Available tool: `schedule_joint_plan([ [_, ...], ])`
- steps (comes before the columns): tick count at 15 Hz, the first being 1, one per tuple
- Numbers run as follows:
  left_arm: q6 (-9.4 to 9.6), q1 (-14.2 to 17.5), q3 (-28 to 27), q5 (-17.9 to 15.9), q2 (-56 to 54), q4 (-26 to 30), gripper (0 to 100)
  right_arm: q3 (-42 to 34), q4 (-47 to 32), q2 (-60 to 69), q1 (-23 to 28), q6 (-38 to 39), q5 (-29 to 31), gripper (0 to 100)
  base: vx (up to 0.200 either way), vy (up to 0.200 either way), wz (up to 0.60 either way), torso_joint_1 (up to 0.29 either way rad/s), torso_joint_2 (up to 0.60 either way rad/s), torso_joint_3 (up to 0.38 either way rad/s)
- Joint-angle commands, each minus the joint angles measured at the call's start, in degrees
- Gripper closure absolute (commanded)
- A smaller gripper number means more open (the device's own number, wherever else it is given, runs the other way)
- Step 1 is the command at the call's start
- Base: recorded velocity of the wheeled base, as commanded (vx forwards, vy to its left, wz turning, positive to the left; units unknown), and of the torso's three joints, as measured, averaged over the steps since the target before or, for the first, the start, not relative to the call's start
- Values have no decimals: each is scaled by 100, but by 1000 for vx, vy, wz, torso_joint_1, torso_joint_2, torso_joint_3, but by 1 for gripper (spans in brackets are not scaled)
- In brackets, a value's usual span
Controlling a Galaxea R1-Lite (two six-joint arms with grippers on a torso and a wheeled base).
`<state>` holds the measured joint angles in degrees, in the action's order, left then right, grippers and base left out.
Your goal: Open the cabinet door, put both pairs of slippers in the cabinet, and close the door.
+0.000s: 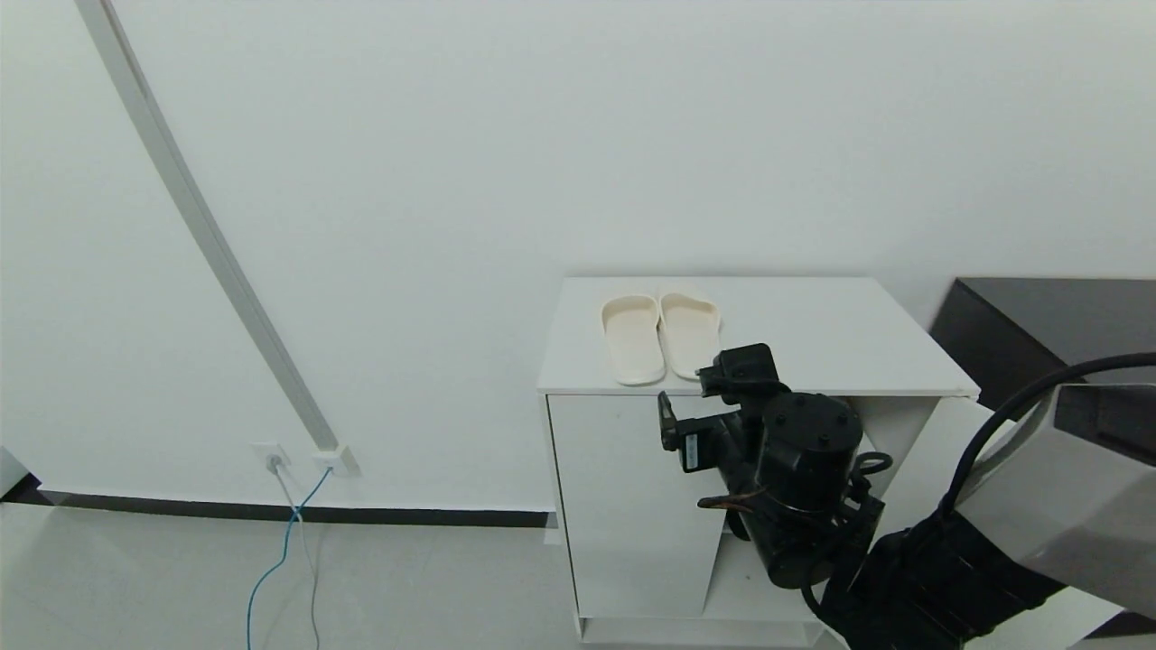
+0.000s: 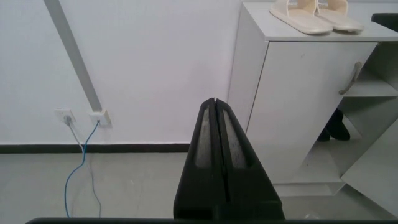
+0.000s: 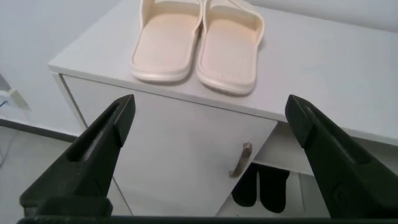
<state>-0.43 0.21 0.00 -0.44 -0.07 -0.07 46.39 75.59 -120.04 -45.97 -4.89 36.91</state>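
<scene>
Hovering spread wide, the right pincer [image 3: 209, 106] faces cream rubber slippers [image 3: 168, 46] atop the white cabinet [image 3: 323, 50] — best to straddle both together.

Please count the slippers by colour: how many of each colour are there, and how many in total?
Cream slippers, on top of the cabinet: 2
Black slippers, inside the cabinet: 2
Total: 4
</scene>
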Motion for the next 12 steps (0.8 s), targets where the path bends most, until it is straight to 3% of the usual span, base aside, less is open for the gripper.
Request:
schedule_joint_plan([
  [1, -1, 6, 0, 0, 7, -1, 100, 169, -133, -11, -8, 5, 0, 0, 0, 0, 0, 0, 0, 0],
  [4, -10, -3, 0, 0, 7, -1, 100, 960, -1495, 271, -8, 295, 0, 0, 0, 0, 0, 0, 0, 0],
  [7, -19, -3, 0, 9, 7, -1, 100, 1892, -3446, 578, -8, 1174, -9, 0, 0, 0, 0, 0, 0, 0],
  [9, -19, -3, 0, 9, 7, -1, 100, 2261, -4325, 657, -8, 1684, -53, 0, 0, 0, 0, 0, 0, 0],
  [12, -19, -3, 0, 0, 7, -1, 100, 2314, -4527, 640, 0, 1851, -202, 0, 200, 0, 0, 4, 2, 4],
])
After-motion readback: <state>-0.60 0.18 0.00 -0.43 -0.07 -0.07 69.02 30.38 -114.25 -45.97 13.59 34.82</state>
